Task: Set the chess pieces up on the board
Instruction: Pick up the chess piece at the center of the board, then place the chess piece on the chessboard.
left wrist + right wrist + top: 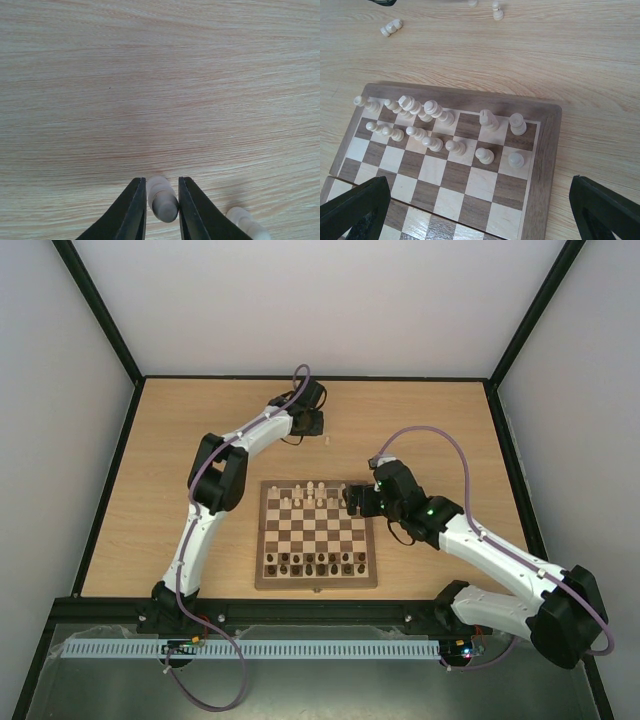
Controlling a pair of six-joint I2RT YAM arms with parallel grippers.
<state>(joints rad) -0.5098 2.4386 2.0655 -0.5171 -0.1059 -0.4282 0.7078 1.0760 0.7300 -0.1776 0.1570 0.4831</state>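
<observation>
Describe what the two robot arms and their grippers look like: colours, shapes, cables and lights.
Both the left arm and right arm have white tubular links joined by bulky black joints. A lilac cable loops along each. A small red light glows on the right arm. The left gripper and right gripper have plain black, tapered, wedge-shaped fingers.

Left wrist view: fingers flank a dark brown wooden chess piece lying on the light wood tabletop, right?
Wrong colour. The left wrist view shows a pale cream wooden chess piece between the left fingers, lying on the light wood tabletop.
</observation>
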